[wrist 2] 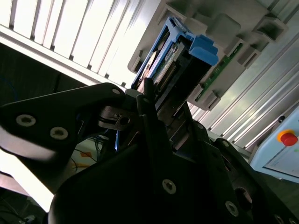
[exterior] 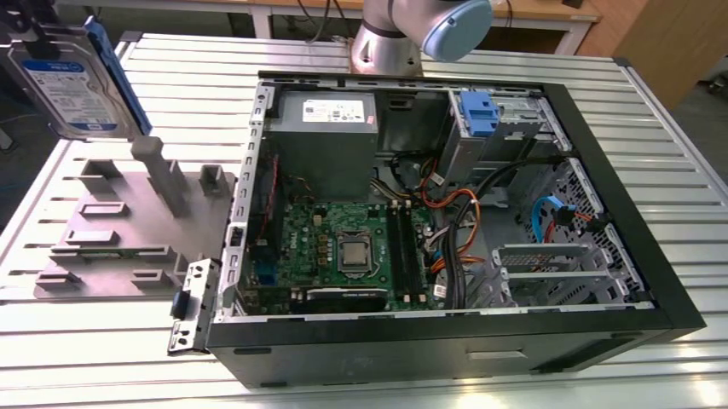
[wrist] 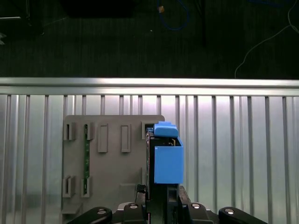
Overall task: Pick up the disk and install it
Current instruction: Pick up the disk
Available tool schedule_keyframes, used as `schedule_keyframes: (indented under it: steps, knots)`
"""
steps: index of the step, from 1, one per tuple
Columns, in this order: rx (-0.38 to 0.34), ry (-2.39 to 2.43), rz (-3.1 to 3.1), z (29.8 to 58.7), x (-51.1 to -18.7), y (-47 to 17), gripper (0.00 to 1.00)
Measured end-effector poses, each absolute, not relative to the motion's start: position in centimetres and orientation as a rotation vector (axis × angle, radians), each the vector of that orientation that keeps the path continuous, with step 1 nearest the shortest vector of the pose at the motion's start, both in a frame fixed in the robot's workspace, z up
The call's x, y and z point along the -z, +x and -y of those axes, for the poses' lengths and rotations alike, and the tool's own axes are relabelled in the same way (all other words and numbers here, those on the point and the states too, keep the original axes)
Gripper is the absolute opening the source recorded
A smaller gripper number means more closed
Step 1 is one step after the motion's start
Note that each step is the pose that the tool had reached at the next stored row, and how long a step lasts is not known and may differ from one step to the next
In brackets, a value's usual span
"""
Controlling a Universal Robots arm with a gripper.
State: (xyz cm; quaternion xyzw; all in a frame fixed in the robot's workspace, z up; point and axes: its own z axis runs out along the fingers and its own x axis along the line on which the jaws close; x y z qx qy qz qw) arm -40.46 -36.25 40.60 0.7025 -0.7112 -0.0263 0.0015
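The disk [exterior: 71, 85], silver-grey with a blue-and-white label and blue side rails, hangs in the air above the slatted table at the exterior view's left. It is over the far end of the grey fixture plate [exterior: 114, 230] and stands on edge. My gripper [wrist: 161, 193] is shut on the disk [wrist: 167, 158], whose blue rail sticks out past the black fingers. In the second wrist view the gripper [wrist 2: 154, 100] clamps the disk [wrist 2: 175, 58] from both flat sides, with the fixture plate [wrist 2: 224, 28] beyond it.
An open computer case [exterior: 671, 281] lies on the table to the exterior view's right of the plate. Inside are a grey power-supply box [exterior: 324, 128], a drive cage with a blue tab [exterior: 483, 115], a motherboard [exterior: 341, 247] and cables. The arm's base [exterior: 393, 38] stands behind the case. A red button [wrist 2: 288, 138] sits on a pendant.
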Motion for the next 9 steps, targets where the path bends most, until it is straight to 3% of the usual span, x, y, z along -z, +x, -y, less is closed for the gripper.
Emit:
schedule_keyframes:
  steps: [9]
  knots:
    - [0.083, 2.205, 2.232, 36.24, -41.15, -40.46, 0.35]
